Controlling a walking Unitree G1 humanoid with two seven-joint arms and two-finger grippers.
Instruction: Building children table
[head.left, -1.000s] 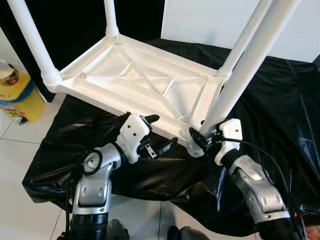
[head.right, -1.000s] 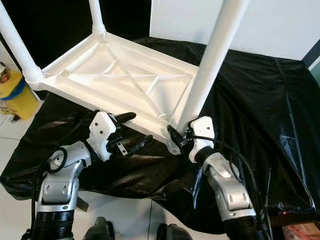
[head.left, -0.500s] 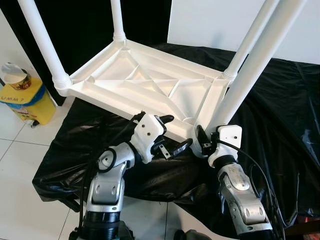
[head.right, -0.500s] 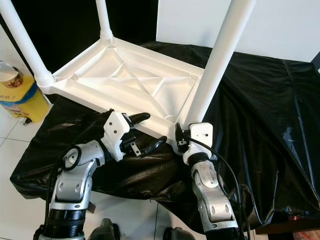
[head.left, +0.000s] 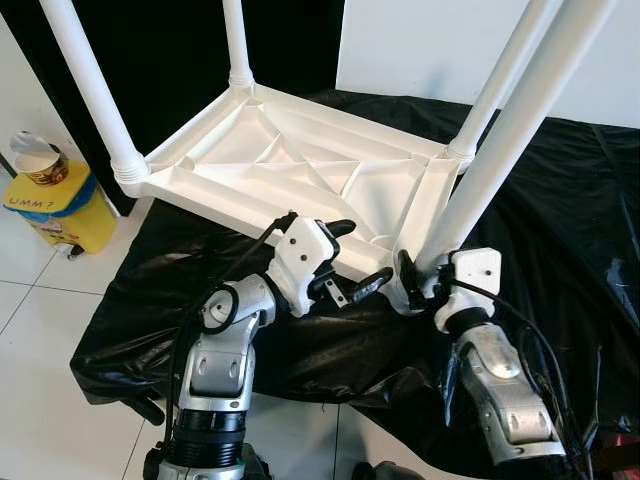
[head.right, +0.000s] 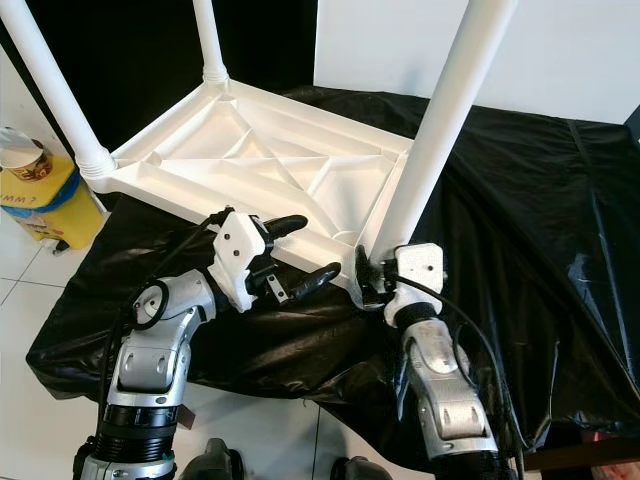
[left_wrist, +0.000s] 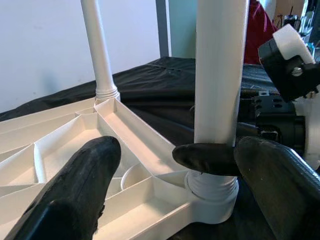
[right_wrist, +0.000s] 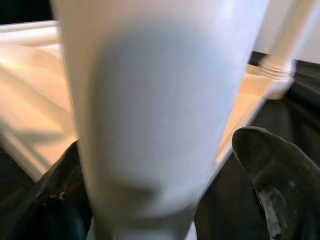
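Since half a second back my left gripper (head.left: 345, 258) has edged a little closer along the near edge of the upturned white children's table (head.left: 290, 165), and the head camera has shifted only slightly, so the table itself looks unmoved to me. It lies upside down on a black plastic sheet (head.left: 560, 230) spread over a low table on the white tiled floor (head.left: 40, 380), its ribbed underside facing up and its four white legs standing upward from the corners. My left gripper sits spread wide at the table's near edge, one black finger (left_wrist: 70, 195) over the ribbed underside and the other lower, just outside the rim, holding nothing. From the left wrist camera I see the near right leg (left_wrist: 217, 75) rising from its threaded socket, with a black fingertip of the other arm touching it low down. My right gripper (head.left: 415, 283) is at the base of that same leg (head.left: 510, 150), its fingers (right_wrist: 272, 170) set on either side of the white tube but not closed on it; from the right wrist camera the tube sits between the two pads, so I read it as open around the leg just above the socket. A yellow container (head.left: 50, 205) with a blue band and a small tub on top stands on the floor, beside the table's far left corner.
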